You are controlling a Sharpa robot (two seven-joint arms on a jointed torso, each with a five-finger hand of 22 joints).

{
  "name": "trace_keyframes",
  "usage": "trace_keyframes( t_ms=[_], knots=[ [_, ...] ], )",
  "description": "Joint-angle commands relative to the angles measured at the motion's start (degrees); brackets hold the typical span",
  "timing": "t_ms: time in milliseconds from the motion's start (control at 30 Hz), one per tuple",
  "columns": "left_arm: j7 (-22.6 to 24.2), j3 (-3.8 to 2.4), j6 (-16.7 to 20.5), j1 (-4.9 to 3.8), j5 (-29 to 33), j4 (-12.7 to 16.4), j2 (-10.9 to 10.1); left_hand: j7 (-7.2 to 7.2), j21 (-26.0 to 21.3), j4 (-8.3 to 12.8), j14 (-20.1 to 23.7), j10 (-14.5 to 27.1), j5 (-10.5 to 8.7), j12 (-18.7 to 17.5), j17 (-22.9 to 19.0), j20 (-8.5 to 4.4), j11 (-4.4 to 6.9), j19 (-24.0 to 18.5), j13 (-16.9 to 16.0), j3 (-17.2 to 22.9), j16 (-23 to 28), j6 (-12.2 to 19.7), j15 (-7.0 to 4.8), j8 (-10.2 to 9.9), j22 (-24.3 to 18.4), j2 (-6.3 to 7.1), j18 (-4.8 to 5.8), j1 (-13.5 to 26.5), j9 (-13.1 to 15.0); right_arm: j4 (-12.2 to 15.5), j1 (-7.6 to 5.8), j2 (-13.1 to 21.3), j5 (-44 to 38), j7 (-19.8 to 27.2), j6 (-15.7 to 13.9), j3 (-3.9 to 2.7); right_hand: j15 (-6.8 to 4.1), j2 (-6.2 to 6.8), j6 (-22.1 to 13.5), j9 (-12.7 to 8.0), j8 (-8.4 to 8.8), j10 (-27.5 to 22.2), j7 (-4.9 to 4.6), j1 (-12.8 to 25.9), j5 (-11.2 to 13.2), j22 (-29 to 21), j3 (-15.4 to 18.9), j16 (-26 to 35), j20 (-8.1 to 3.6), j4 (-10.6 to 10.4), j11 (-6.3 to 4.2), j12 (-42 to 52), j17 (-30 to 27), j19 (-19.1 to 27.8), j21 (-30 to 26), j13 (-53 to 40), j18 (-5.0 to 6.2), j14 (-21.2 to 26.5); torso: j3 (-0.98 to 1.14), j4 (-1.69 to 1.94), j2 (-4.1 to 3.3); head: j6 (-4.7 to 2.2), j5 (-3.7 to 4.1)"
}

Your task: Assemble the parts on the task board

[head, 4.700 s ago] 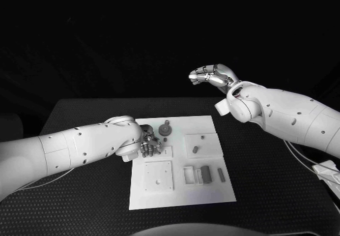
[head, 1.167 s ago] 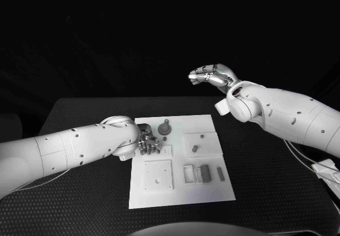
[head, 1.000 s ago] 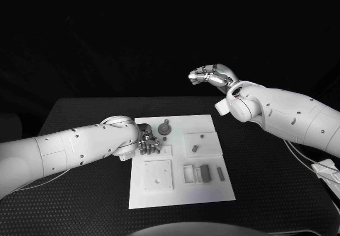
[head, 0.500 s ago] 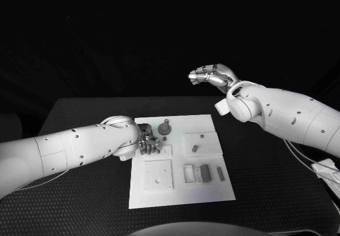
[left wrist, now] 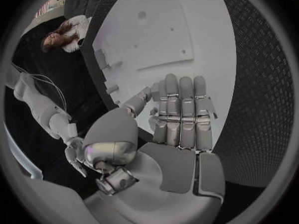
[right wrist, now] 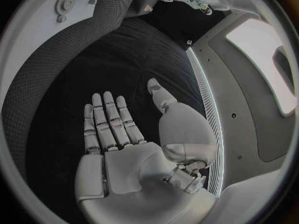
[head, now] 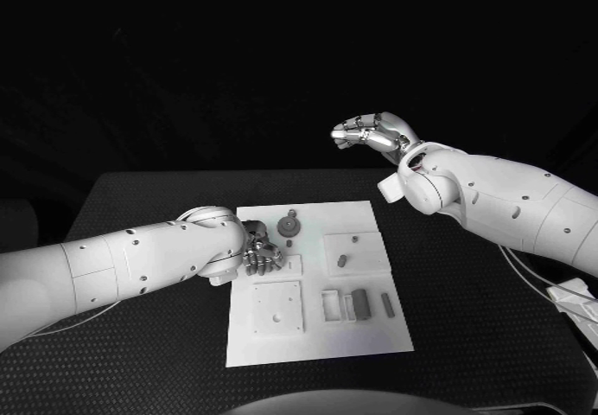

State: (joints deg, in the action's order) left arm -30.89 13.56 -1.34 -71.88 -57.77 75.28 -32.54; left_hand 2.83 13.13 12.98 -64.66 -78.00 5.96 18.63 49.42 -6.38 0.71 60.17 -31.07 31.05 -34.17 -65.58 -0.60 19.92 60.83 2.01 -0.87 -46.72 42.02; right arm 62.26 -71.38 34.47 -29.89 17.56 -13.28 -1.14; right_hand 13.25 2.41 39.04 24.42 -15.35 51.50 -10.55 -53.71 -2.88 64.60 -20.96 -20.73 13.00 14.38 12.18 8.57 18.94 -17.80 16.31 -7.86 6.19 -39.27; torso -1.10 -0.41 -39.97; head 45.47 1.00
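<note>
Fingers [left wrist: 181, 109] of left hand [head: 259, 252] curled, side by side, nothing held, hovering over task board [head: 318, 346] at its left edge, just beside round grey part [head: 289, 227] near board's far edge. Right hand [head: 370, 134] raised well beyond board's far side, off to the right; fingers gently curved, empty. Small grey parts [head: 361, 303] lying on board's right half, near middle.

White task board [head: 318, 294], grey parts [head: 360, 304], black table [head: 149, 199].
</note>
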Motion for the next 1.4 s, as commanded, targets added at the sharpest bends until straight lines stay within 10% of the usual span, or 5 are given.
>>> trace_keyframes(
  t_ms=[33,333,600,900,1400],
  knots=[
    [-0.3,0.11,-2.1,0.21,0.4,0.2,0.2,0.09,-0.3,-0.8,0.6,0.7,-0.21,-0.2,-0.2,0.14,-0.08,-0.5,0.1,-0.1,-0.4,0.6,0.05,-0.4,0.1,0.78,0.45,0.7,0.0,0.1,0.03,0.0,0.2,0.5,0.9,-0.03,-0.05,0.15,-0.4,-0.1,-0.26,0.4,-3.02,0.5,0.0,0.1,0.1,0.3,-0.04,-0.4,-0.03,-0.3,-0.1,0.4,-0.3,0.1,-0.88,0.5,-0.01,0.04,-0.02,0.05,0.04],
    [-0.2,0.11,-2.0,0.21,0.6,0.1,0.3,0.24,-0.7,-1.5,0.9,1.0,0.11,-0.3,-0.6,0.19,-0.15,-0.7,0.2,0.1,-0.6,1.0,0.09,-0.7,0.3,0.57,0.40,0.8,0.0,0.1,0.03,0.0,0.3,0.5,1.0,-0.03,-0.02,0.16,-0.5,-0.1,-0.26,0.4,-3.06,0.5,0.0,0.1,0.1,0.3,-0.05,-0.4,-0.03,-0.3,-0.1,0.4,-0.3,0.2,-0.88,0.5,-0.01,0.01,-0.01,0.06,0.05],
    [0.4,0.11,-1.1,0.21,2.8,-0.1,0.3,0.29,-1.0,1.8,1.2,1.0,1.53,-0.1,-1.2,0.32,-0.19,-0.6,0.2,1.4,-1.3,0.9,0.18,-0.8,0.9,-4.67,0.46,-2.6,0.4,0.0,0.05,0.0,0.3,0.5,1.1,-0.03,-0.01,0.14,-0.5,-0.1,-0.27,0.4,-3.08,0.6,0.0,0.2,0.1,0.4,-0.05,-0.5,-0.03,-0.3,-0.1,0.5,-0.3,0.2,-0.89,0.5,-0.04,-0.01,-0.03,0.04,0.09],
    [1.1,0.10,0.2,0.21,3.5,-0.2,0.1,0.14,-1.5,1.7,1.3,0.7,-2.27,0.1,-2.1,0.32,-0.14,-0.4,0.4,3.4,-2.1,0.2,0.17,-1.2,1.6,-8.05,0.59,-1.0,0.4,0.0,0.06,0.0,0.3,0.5,1.2,-0.03,0.00,0.14,-0.5,-0.1,-0.29,0.4,-3.10,0.6,0.0,0.2,0.1,0.4,-0.05,-0.5,-0.03,-0.3,-0.1,0.5,-0.3,0.3,-0.90,0.5,-0.01,0.01,-0.01,0.05,0.09],
    [1.6,0.10,2.0,0.21,3.6,0.2,0.1,0.11,-1.8,3.0,1.5,0.6,-3.18,0.1,-2.6,0.32,-0.12,-0.2,0.4,7.3,-3.1,0.0,0.17,-1.4,2.9,-10.68,0.47,5.0,1.0,0.0,0.07,0.1,0.3,0.5,1.2,-0.03,0.02,0.15,-0.5,-0.1,-0.31,0.4,-3.09,0.6,0.0,0.2,0.1,0.4,-0.05,-0.5,-0.03,-0.3,-0.2,0.5,-0.4,0.4,-0.91,0.6,-0.02,0.02,-0.02,0.17,0.12]
  ],
)
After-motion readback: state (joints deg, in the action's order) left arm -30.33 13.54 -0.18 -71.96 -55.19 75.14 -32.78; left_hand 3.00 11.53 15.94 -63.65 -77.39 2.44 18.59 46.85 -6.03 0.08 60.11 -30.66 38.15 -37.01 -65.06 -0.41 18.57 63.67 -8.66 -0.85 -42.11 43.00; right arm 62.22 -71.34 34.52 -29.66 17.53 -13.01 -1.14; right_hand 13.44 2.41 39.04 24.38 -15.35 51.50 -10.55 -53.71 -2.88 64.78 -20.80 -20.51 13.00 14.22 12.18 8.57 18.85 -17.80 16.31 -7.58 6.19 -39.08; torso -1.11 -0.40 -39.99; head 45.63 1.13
